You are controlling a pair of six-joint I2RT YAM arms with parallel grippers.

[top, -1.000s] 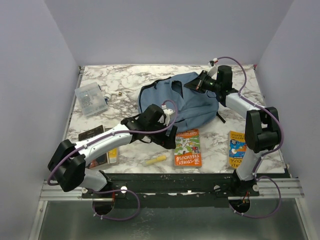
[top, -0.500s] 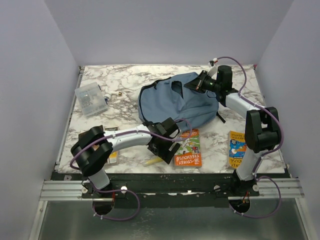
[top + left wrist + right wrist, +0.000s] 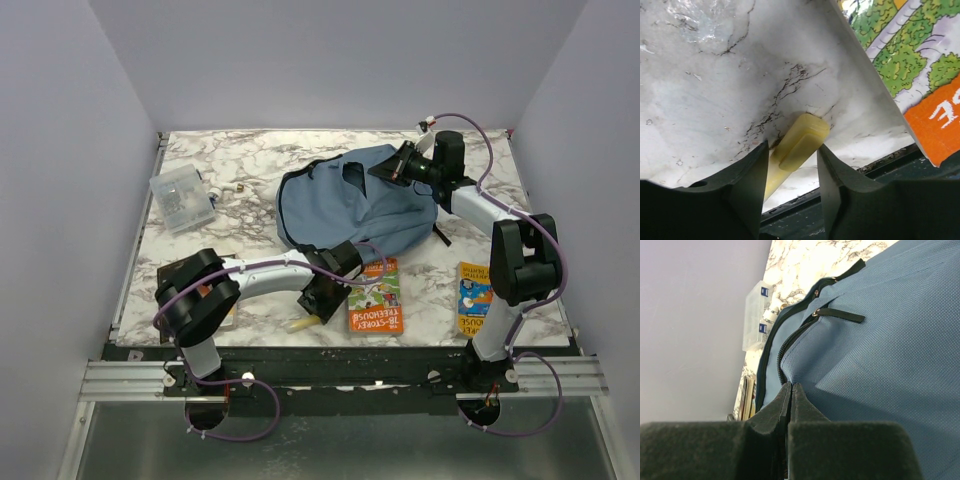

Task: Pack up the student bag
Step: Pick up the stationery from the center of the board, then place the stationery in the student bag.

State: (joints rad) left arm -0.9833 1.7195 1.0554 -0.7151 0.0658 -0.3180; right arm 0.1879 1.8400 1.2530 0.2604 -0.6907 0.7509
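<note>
The student bag [image 3: 340, 205], dusty blue with black zippers, lies at the table's middle back with its main zipper open; its fabric fills the right wrist view [image 3: 880, 340]. My right gripper [image 3: 392, 170] is shut on the bag's edge beside the zipper [image 3: 791, 386], and that flap is raised. A yellow marker [image 3: 297, 325] lies on the marble near the front edge. My left gripper [image 3: 314, 308] is down over it. Its fingers stand on either side of the marker [image 3: 800, 140], close to it, and the marker still rests on the table. The left gripper [image 3: 793, 147] is partly open.
An orange picture book [image 3: 375, 295] lies just right of the marker, its corner close to my left fingers [image 3: 920, 60]. A second book [image 3: 473, 297] sits front right. A clear plastic box [image 3: 182, 198] stands back left. Dark flat items [image 3: 185, 265] lie at the left, under my left arm.
My left arm has swung from the bag back to the front edge and come down over the yellow marker, its jaws narrowing around it. The right gripper has stayed put.
</note>
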